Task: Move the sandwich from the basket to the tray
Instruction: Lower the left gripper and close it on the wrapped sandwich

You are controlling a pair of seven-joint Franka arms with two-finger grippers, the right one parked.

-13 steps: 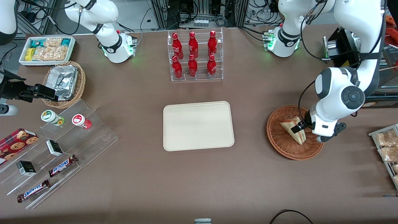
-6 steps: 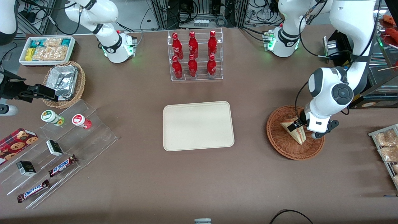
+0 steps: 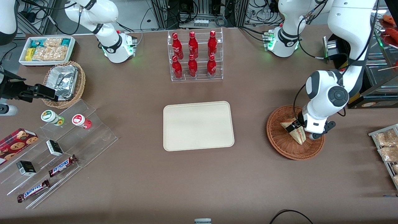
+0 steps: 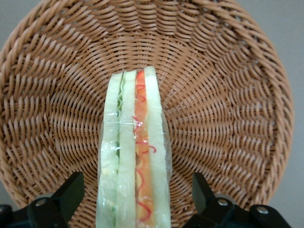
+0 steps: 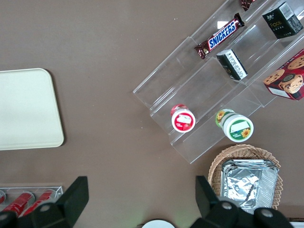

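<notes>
Tool [image 4: 135, 194] down in the basket [image 4: 228, 109], fingers spread wide!
Sandwich [image 4: 135, 156] sits between them untouched, its near end cut off from view.

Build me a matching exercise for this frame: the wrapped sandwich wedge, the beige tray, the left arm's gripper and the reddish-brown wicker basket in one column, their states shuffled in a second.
Things:
1. clear-wrapped triangular sandwich wedge
2. flat rectangular cream-beige tray
3. left arm's gripper
4. round reddish-brown woven wicker basket

States:
A. bare, nothing lies on it
B. open, one finger on each side of the sandwich
C. holds the sandwich, toward the working arm's end of the table
D. lies in the basket, layered edge toward the wrist camera

Pairs: 1-D, 2-A, 3-B, 4-C
</notes>
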